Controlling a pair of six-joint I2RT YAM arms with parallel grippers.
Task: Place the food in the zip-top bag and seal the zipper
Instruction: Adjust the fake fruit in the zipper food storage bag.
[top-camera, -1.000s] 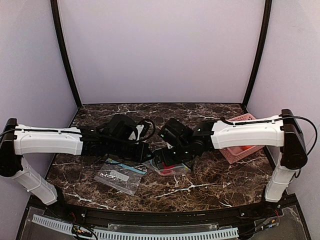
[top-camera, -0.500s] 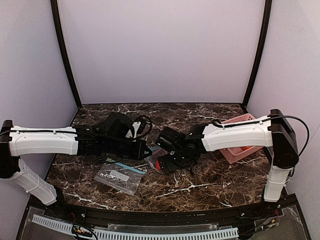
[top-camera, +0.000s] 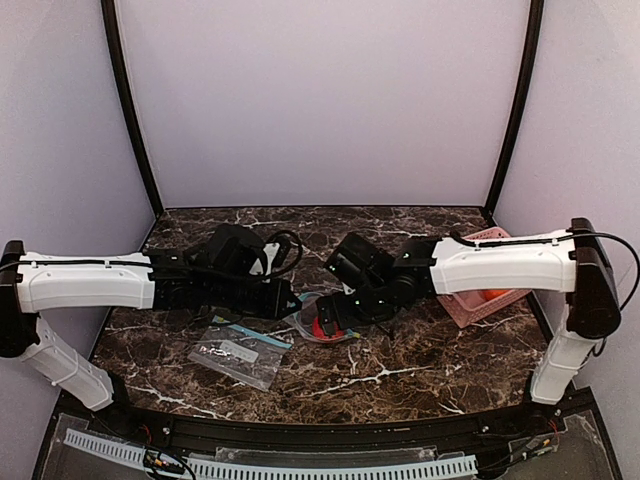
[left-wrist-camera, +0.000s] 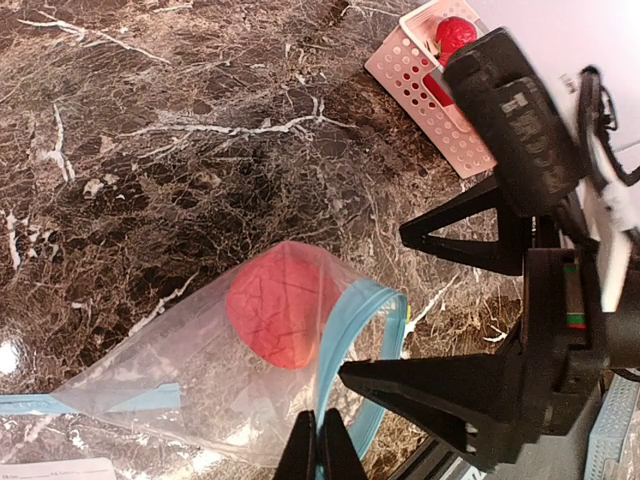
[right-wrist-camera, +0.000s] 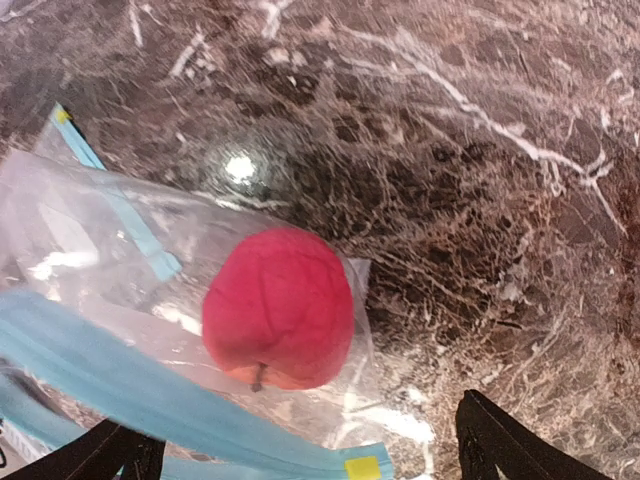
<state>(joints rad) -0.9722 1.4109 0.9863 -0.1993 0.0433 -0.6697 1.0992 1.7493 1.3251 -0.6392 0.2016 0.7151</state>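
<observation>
Red fruit (left-wrist-camera: 280, 305) now inside zip-top bag (left-wrist-camera: 170, 390), just below R gripper (right-wrist-camera: 300, 440): spread, empty, backed off. L gripper (left-wrist-camera: 320, 445) pinches zipper (left-wrist-camera: 345, 330) rim. More food (left-wrist-camera: 455, 33), prob. all in basket (left-wrist-camera: 420, 70), pending.

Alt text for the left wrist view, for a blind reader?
A red fruit lies inside a clear zip-top bag that the left gripper pinches at its teal zipper. The right gripper hangs open at the bag's mouth, a pink basket beyond.

Dark brown marble counter (top-camera: 420, 370) veined white, clear zip-top bag (left-wrist-camera: 170, 390) with teal-blue zipper (left-wrist-camera: 345, 330) and yellow end tab (right-wrist-camera: 360, 467), bright red food piece (right-wrist-camera: 280, 305) in the bag, pink perforated basket (left-wrist-camera: 425, 95), black fingers (right-wrist-camera: 500, 445), white-and-black arms (top-camera: 495, 265), pale lilac walls (top-camera: 320, 100)
</observation>
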